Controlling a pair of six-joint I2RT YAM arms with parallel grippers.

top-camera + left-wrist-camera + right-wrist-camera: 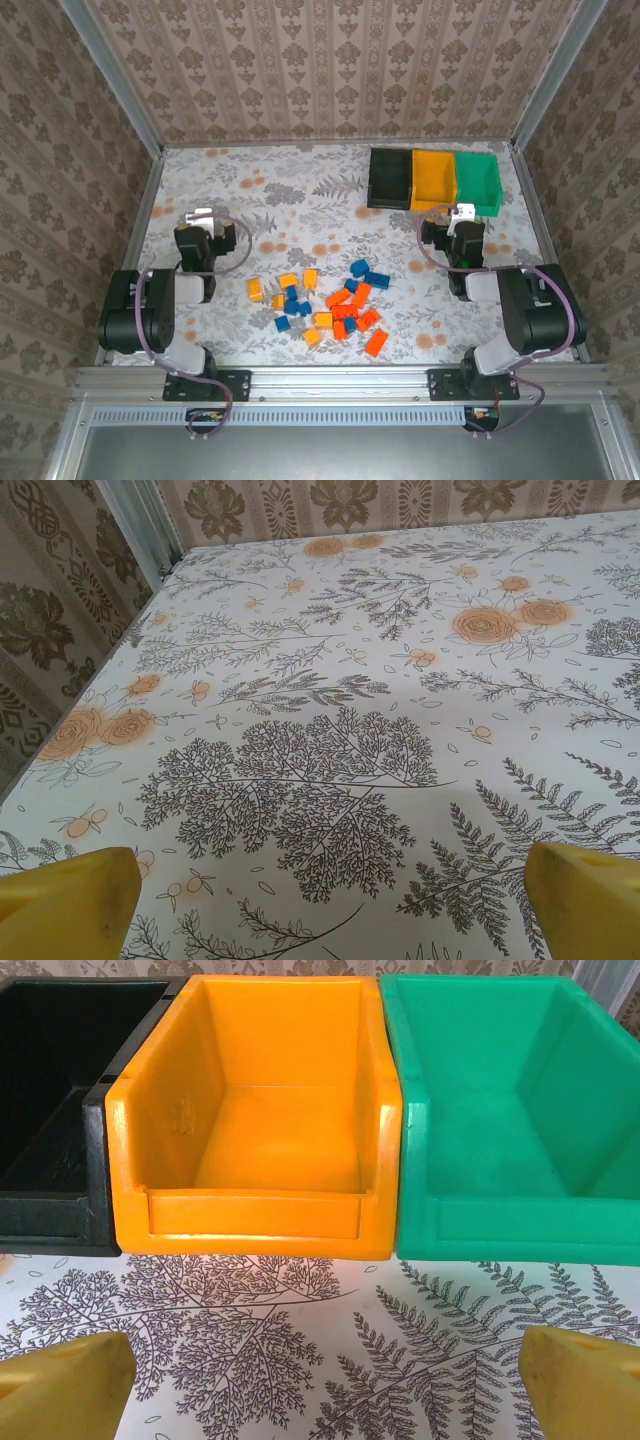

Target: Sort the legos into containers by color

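Top view: legos (361, 294) all loose on the desk (300, 190), one scatter at lower centre of frame, between the two arms. Mix of blue, red-orange and yellow-orange, and most are touching or just beside a neighbour. One yellow-orange brick (256, 290) sits off the left side of the pile, one red-orange brick (377, 342) at its lower right. Containers stand in a row at upper right, joined side to side: black bin (389, 180), yellow-orange bin (433, 180), green bin (478, 182), left to right. Bin floors look bare. Left hand (203, 222) at mid left, over bare desk, well apart from the pile. Right hand (463, 222) at mid right, just below the yellow-orange and green bins. Can't tell the finger gap of either hand from this angle.

Left wrist view: left hand (325, 905) released. Yellow fingers (70, 900) sit at the lower corners of frame, spread wide, nothing between them. Floral desk (330, 680) ahead, wallpapered wall and a metal post (150, 520) at upper left.

Right wrist view: right hand (320, 1390) released, yellow fingers (65, 1390) at the lower corners, wide apart, grasping nothing. It faces the bin fronts: yellow-orange bin (270, 1090) at centre, black bin (50, 1070) cut by the left edge, green bin (500, 1110) at right. A strip of desk (320, 1310) lies between fingers and bin fronts.
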